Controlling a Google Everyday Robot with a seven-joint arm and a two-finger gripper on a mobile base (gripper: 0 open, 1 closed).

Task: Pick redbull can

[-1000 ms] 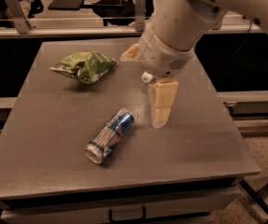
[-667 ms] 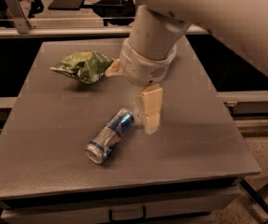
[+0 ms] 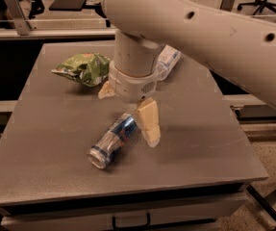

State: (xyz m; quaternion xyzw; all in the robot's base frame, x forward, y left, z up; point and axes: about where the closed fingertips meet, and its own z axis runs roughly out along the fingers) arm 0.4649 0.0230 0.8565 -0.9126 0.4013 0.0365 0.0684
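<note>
The redbull can (image 3: 112, 142) lies on its side on the grey table (image 3: 46, 129), silver end toward the front left, blue and silver panels showing. My gripper (image 3: 128, 108) hangs from the big white arm just above the can's far end. It is open. One cream finger (image 3: 149, 124) stands right beside the can's upper right end. The other finger (image 3: 106, 90) shows behind it, to the upper left. The can is not held.
A green crumpled chip bag (image 3: 82, 68) lies at the back left, close to the far finger. A clear plastic bottle (image 3: 169, 59) lies at the back, partly behind the arm. The table's front edge is near the can.
The arm has swung left and lower, bringing the gripper from right of the can to above its far end. The can has not moved.
</note>
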